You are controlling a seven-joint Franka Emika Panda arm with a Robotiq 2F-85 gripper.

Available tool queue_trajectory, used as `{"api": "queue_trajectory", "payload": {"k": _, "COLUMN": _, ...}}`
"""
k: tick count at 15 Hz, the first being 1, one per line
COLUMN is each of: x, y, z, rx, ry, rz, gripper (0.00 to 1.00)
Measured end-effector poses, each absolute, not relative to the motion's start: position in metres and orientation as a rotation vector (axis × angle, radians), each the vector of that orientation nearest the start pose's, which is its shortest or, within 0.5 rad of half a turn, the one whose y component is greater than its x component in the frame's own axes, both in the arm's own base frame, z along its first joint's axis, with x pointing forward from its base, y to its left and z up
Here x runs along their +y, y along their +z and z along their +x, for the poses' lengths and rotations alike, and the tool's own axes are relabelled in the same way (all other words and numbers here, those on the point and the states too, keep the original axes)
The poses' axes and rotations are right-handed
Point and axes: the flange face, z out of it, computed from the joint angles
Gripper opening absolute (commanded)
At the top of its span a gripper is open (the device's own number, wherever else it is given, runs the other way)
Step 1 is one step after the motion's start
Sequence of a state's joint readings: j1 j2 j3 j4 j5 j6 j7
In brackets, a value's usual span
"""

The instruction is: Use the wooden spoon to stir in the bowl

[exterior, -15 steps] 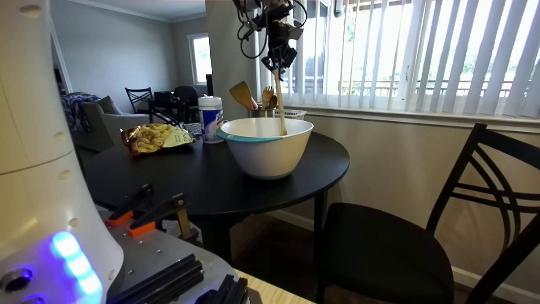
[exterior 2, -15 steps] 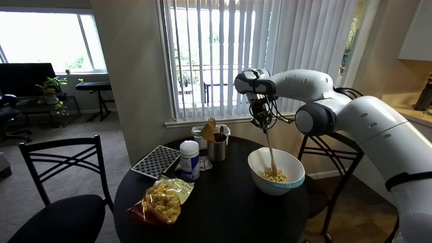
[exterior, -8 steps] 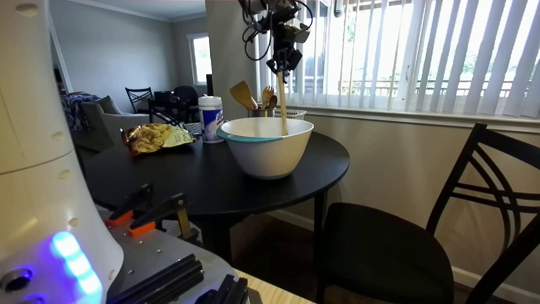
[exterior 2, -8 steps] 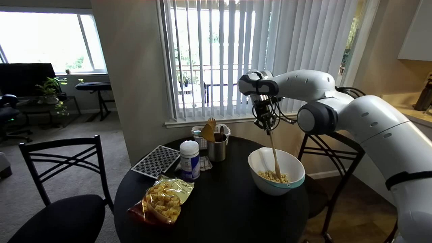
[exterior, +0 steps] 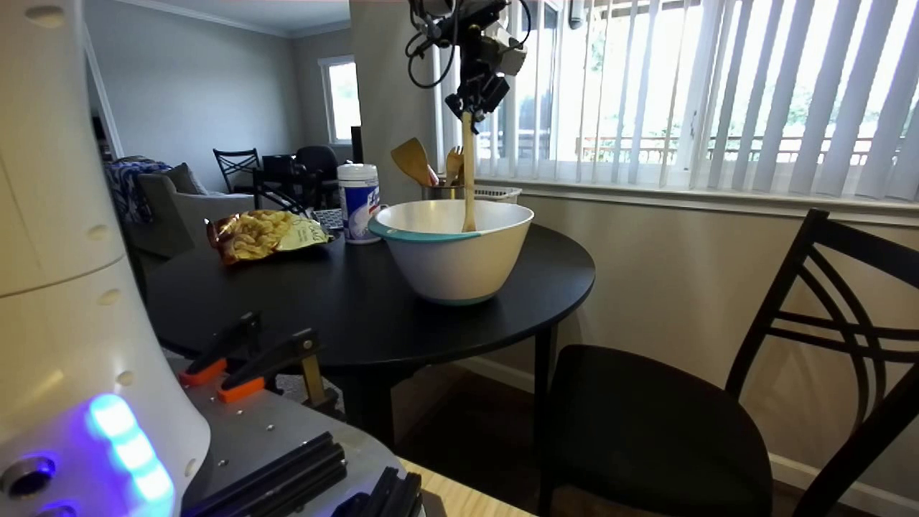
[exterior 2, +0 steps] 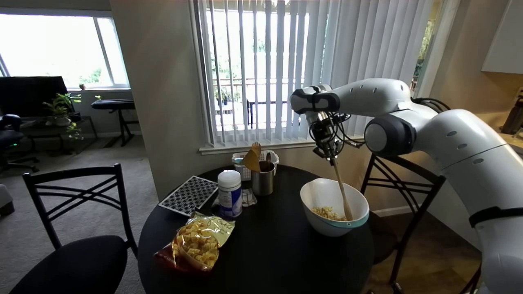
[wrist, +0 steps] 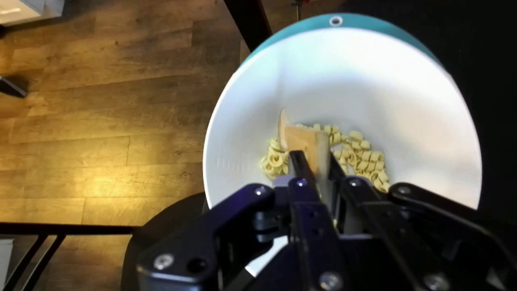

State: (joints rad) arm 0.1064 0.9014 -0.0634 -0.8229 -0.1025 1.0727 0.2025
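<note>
While the gripper [wrist: 316,158] grips it, the wooden spoon [exterior 2: 340,188] leans in the bowl [exterior 2: 322,192]

Although a single instant cannot number the turns, the step in hand is judged to be the stirring itself.

Bowl: one, white, teal along part of the rim; upright on the black table [exterior 2: 278,253], right of centre in an exterior view. Contents: pale-yellow curled pieces [wrist: 365,157], a shallow heap about the middle of the wrist view, bare white wall around it.

Wooden spoon: one, light tan. Tilted, upper end above the rim, lower end inside the bowl at the right edge of the pieces in an exterior view; in the wrist view foreshortened, pieces showing on both sides. Contact with the bowl's floor: cannot be told.

Gripper: one, black, clamped on the upper handle, above the bowl.

Also on the table: metal holder [exterior 2: 262,183] with other wooden utensils [exterior 2: 252,161], middle of an exterior view; white-and-blue canister [exterior 2: 230,196], to its left.

Done, as judged: spoon in grasp, working end down at the contents.

Left, as judged: further passes through the heap; lifting the spoon out, should that be wanted.
</note>
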Motion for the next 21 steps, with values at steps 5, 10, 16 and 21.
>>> {"api": "queue_trajectory", "payload": {"k": 5, "x": 0.036, "y": 0.354, "z": 0.678, "rx": 0.252, "ry": 1.162, "rz": -3.154, "gripper": 0.03}}
{"api": "queue_trajectory", "payload": {"k": 10, "x": 0.044, "y": 0.355, "z": 0.668, "rx": 0.189, "ry": 1.190, "rz": -3.133, "gripper": 0.03}}
{"api": "queue_trajectory", "payload": {"k": 16, "x": 0.058, "y": 0.347, "z": 0.663, "rx": 0.128, "ry": 1.172, "rz": -3.133, "gripper": 0.03}}
{"api": "queue_trajectory", "payload": {"k": 21, "x": 0.075, "y": 0.339, "z": 0.660, "rx": 0.027, "ry": 1.154, "rz": -3.122, "gripper": 0.03}}
